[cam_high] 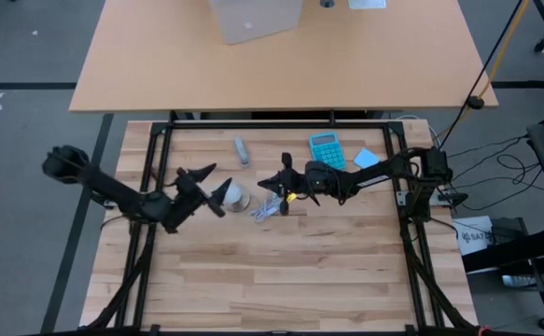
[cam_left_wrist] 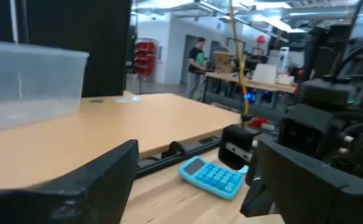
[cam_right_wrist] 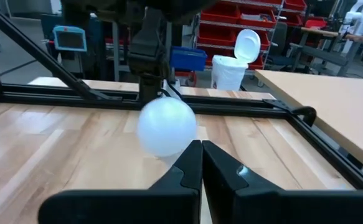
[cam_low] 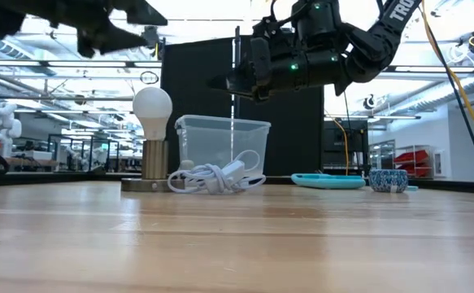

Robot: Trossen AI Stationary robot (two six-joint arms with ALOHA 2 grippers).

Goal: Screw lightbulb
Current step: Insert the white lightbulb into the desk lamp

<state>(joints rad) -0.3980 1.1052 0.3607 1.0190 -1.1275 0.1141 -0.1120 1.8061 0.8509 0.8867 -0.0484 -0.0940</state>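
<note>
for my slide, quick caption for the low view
Lightbulb standing upright in its socket base beside a coiled white cable, both grippers raised above the table.

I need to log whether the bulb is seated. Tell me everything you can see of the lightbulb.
The lightbulb is white, with a round frosted head above a narrower neck. It stands upright, head up, in a brass-coloured socket on a flat round base on the wooden table. A coiled white cable lies beside the base. Nothing grips the bulb: the left claw is open and raised above it, and the right claw is shut and apart from it.
</note>
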